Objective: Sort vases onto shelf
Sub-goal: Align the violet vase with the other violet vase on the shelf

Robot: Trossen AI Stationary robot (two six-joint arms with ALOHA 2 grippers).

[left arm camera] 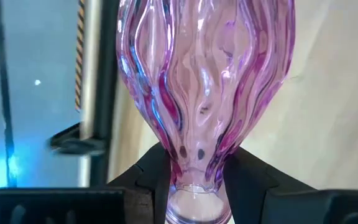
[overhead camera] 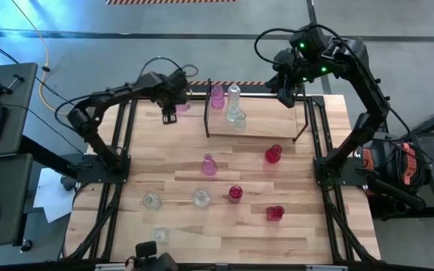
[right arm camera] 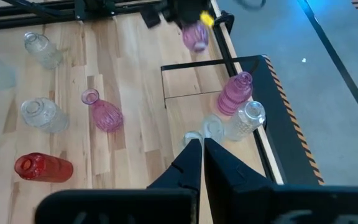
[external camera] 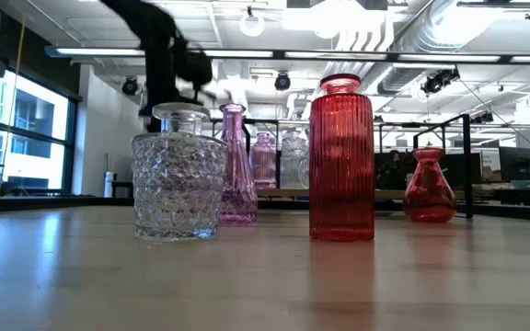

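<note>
My left gripper [overhead camera: 170,111] is at the table's far left, just left of the shelf [overhead camera: 256,129], and is shut on a pale pink ribbed vase [left arm camera: 204,74]. The shelf is a black-framed wooden rack holding a pink vase [overhead camera: 217,96] and three clear vases [overhead camera: 233,95] [overhead camera: 239,120]. My right gripper [overhead camera: 286,95] hovers shut above the shelf's far right end, with nothing in it. On the table stand a pink vase [overhead camera: 209,164], red vases [overhead camera: 273,153] [overhead camera: 235,193] [overhead camera: 275,213] and clear ones [overhead camera: 201,198] [overhead camera: 151,200]. My left gripper pinches the pink vase's narrow neck [left arm camera: 194,177], just under its rim, between its two fingers [left arm camera: 151,180]. The fingers come steeply from above. The vase hangs upright below them, its wide body toward the table, and looks lifted off the board in the right wrist view [right arm camera: 196,37].
A small clear vase [overhead camera: 160,235] stands near the table's front left. Black arm frames run along both table sides [overhead camera: 123,143] [overhead camera: 319,143]. In the low view a clear cut-glass vase [external camera: 179,175] and a tall red one [external camera: 341,156] stand close to the camera.
</note>
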